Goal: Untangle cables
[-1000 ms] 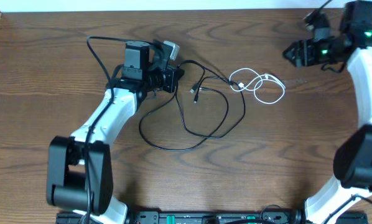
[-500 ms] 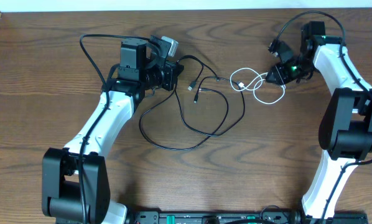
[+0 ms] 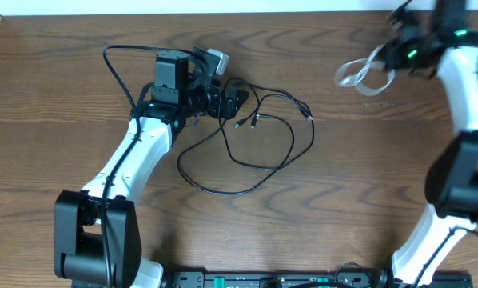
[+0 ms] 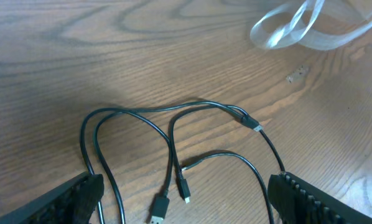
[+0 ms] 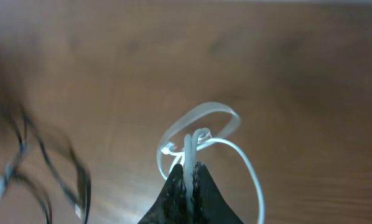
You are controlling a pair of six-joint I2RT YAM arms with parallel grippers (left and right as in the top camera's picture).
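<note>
Two cords seen apart; judged separation nearly done. Found thin white looped cable [image 5: 201,124] pinched in closed right claw [image 5: 187,180]. Found thin black looped cable [image 4: 173,137] on brown wooden surface [image 3: 343,200] just ahead of wide-spread left claw [image 4: 185,193], ungripped. Next called for laying white well apart.

The first cable [image 3: 231,192] lies in loops on the counter [image 3: 343,200] around its middle, its plug ends just beside the left pincer [image 3: 233,104], which sits at the loops' rear left. The second cable [image 3: 359,74] hangs from the right pincer [image 3: 395,56] toward the rear right corner, well apart from the first.
</note>
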